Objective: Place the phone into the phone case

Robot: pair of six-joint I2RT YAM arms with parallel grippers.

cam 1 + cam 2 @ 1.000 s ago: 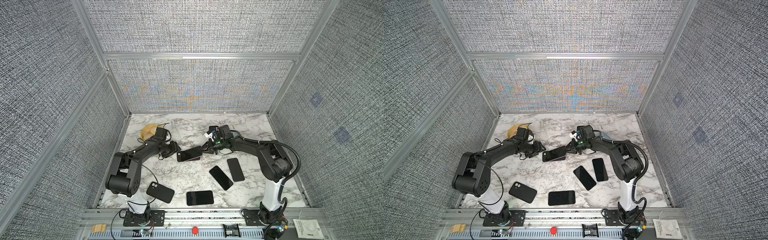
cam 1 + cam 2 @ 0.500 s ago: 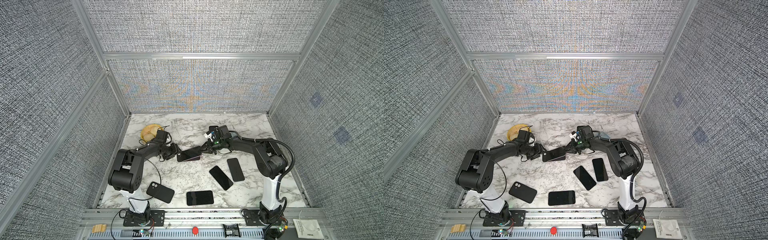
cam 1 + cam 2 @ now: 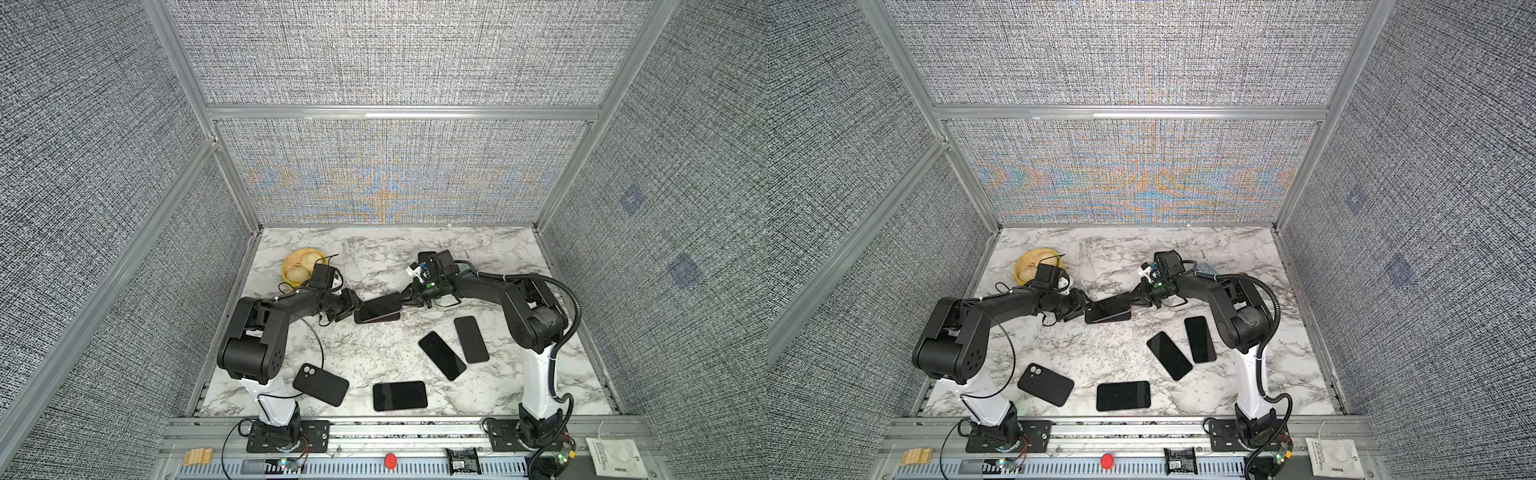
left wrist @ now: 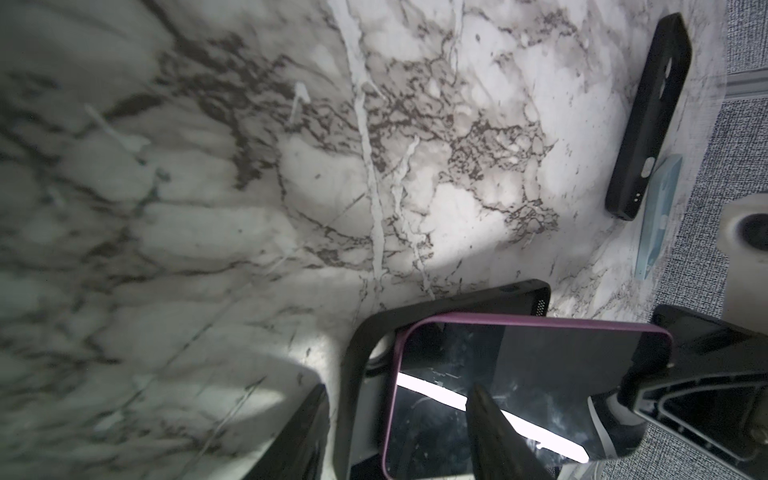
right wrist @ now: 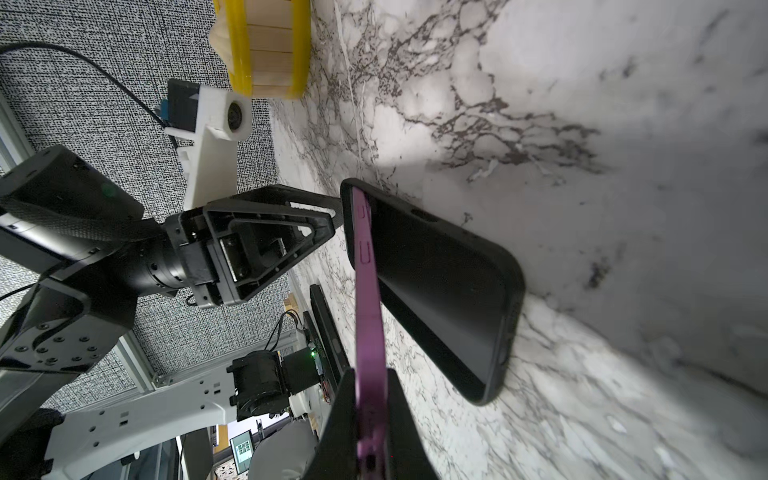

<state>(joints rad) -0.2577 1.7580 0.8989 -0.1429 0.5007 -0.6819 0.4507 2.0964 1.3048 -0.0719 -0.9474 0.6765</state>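
Observation:
A black phone case (image 3: pixel 376 322) (image 4: pixel 415 316) lies open side up at mid-table. Over it tilts the phone (image 3: pixel 382 307) (image 5: pixel 368 299), dark-screened with a purple edge. Its low end rests in the case (image 5: pixel 449 291) and its raised end is pinched by my right gripper (image 3: pixel 409 297) (image 5: pixel 372 415), which is shut on it. My left gripper (image 3: pixel 352 309) (image 4: pixel 395 440) stands at the case's opposite end, jaws apart. One of its fingers (image 4: pixel 303 436) is beside the case's outer wall and the other hangs over the phone's screen (image 4: pixel 519 374).
Three more dark phones (image 3: pixel 441 355) (image 3: pixel 471 339) (image 3: pixel 400 395) lie nearer the front, and a black cased phone (image 3: pixel 320 384) lies back up at front left. A yellow bowl (image 3: pixel 302 266) sits behind my left arm. Another black case (image 4: pixel 648 116) and a blue case (image 4: pixel 658 216) lie behind the right arm.
My left gripper has come down a little at the case's end and its jaws have narrowed. The right gripper and the tilted phone have come down a little.

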